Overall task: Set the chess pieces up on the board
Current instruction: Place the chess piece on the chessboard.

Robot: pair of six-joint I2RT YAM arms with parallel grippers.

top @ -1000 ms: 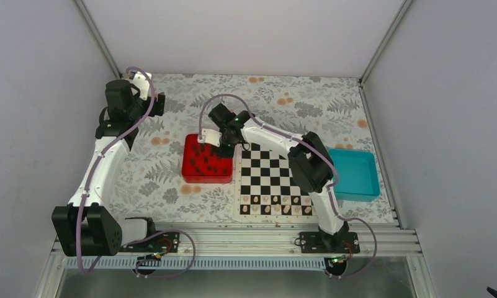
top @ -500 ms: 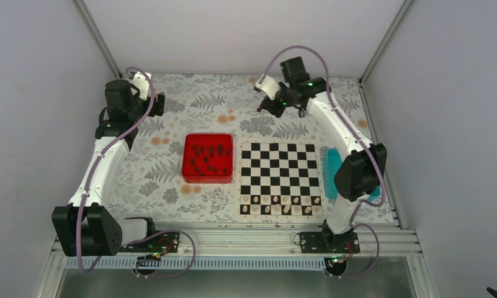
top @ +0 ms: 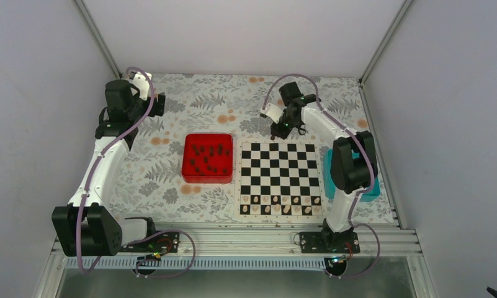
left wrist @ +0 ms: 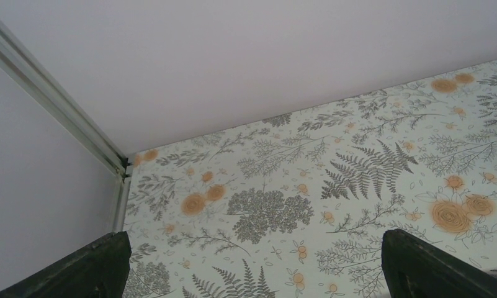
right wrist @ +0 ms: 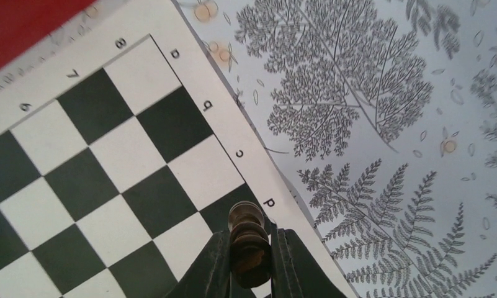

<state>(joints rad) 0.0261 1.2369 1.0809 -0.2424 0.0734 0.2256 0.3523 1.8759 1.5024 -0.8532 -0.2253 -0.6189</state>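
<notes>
Right tool [right wrist: 249, 245] nearer board [right wrist: 78, 161], piece [right wrist: 246, 217] clamped; left tool [left wrist: 252, 267] apart; others [top: 208, 160] in red tray [top: 187, 177]

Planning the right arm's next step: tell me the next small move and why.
Probably move the right hand toward the front while lowering it to set the dark piece on the square beside the letter d. The hand grips the piece above the board's far edge, and the squares seen there are bare.

The floral-printed tabletop [top: 190, 99] is looking matt and smooth, like printed cloth or paper, and the flat black-and-white chessboard [right wrist: 128, 161] is looking equally matt, like card. The small dark brown chess piece [right wrist: 246, 233] is showing a glossy, varnished-wood sheen, while the red square plastic tray [top: 206, 179] is gleaming slightly.
</notes>
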